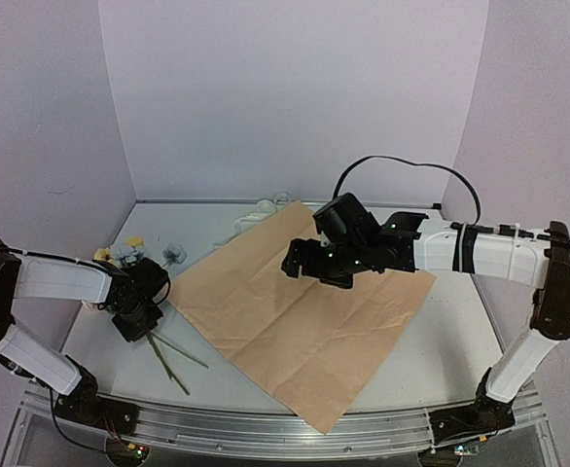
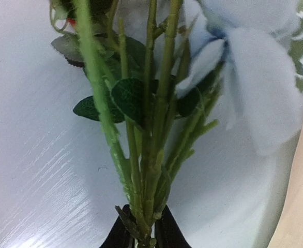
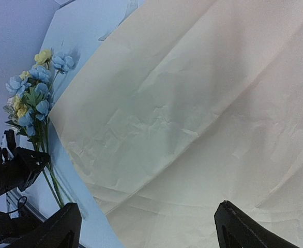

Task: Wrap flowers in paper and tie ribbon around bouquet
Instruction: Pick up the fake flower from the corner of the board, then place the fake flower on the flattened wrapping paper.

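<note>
My left gripper (image 2: 142, 231) pinches the flowers (image 2: 156, 103) by their stems; my right gripper (image 3: 149, 227), jaws spread, hovers with the paper (image 3: 193, 103) directly beneath it.

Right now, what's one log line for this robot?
left hand: shut on flowers | right hand: open over paper | paper: spread out, tan side up

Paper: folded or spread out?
Spread flat on the table, tan side up, creased but unfolded: paper. Flowers are beside it, not on it.

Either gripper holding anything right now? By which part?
Left gripper pinches the flowers by the stems, below the leaves. Right gripper is open above the paper, holding nothing.
</note>
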`<state>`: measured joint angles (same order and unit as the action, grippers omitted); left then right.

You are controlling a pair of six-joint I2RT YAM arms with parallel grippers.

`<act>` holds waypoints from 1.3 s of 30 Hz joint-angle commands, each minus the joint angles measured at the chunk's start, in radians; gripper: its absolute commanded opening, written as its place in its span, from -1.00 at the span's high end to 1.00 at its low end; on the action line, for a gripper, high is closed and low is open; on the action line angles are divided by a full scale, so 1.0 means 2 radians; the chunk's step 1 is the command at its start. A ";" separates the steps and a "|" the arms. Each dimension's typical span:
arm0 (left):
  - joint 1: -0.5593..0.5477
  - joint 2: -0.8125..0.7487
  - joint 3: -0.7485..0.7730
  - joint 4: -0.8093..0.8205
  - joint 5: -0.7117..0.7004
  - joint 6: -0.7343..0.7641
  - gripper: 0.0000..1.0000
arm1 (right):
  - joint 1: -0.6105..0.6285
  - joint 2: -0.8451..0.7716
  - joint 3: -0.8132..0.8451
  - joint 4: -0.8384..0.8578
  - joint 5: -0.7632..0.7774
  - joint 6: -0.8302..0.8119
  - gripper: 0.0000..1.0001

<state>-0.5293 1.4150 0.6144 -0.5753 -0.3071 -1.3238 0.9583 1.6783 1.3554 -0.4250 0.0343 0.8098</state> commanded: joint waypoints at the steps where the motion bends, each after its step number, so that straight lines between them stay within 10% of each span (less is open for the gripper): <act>1: 0.001 -0.017 0.021 -0.028 -0.042 0.026 0.94 | -0.002 -0.016 -0.003 0.013 -0.001 0.002 -0.84; 14: 0.002 -0.104 0.156 -0.189 -0.175 0.149 1.00 | -0.011 -0.027 -0.006 0.012 0.000 0.002 -0.85; 20: -0.006 -0.100 0.238 -0.142 -0.137 0.262 1.00 | -0.029 -0.040 -0.016 0.011 0.004 0.007 -0.85; 39: -0.139 0.301 0.624 0.009 0.031 0.320 1.00 | -0.131 -0.232 -0.182 -0.051 0.094 0.061 -0.96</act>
<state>-0.7726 1.9061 1.7075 -0.6428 -0.2833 -0.6934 0.7133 1.2847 1.0258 -0.5024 0.1712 0.9151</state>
